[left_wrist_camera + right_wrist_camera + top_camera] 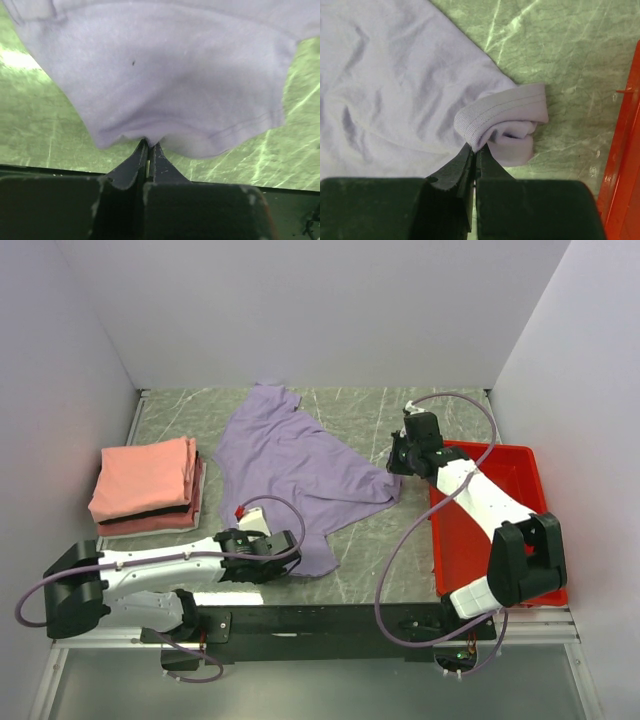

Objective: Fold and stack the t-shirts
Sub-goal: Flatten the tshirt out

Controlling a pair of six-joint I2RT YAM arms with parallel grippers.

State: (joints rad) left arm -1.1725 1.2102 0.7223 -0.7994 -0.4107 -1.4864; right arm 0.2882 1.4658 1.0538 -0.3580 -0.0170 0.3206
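A pale lavender t-shirt point(290, 465) lies crumpled across the middle of the green marbled table. My left gripper point(292, 558) is shut on its near hem edge point(150, 137); the cloth point(165, 75) fills that wrist view. At the shirt's right corner my right gripper point(397, 462) is shut on a rolled, ribbed fold point(492, 120) of the same shirt, pinched at its tips point(476, 148). At the left sits a stack of folded t-shirts: a salmon-pink one point(143, 476) on top of a darker red one point(150, 520).
A red plastic tray point(520, 475) stands at the right edge, partly under the right arm; its rim point(625, 145) shows in the right wrist view. White walls close in the table at the back and both sides.
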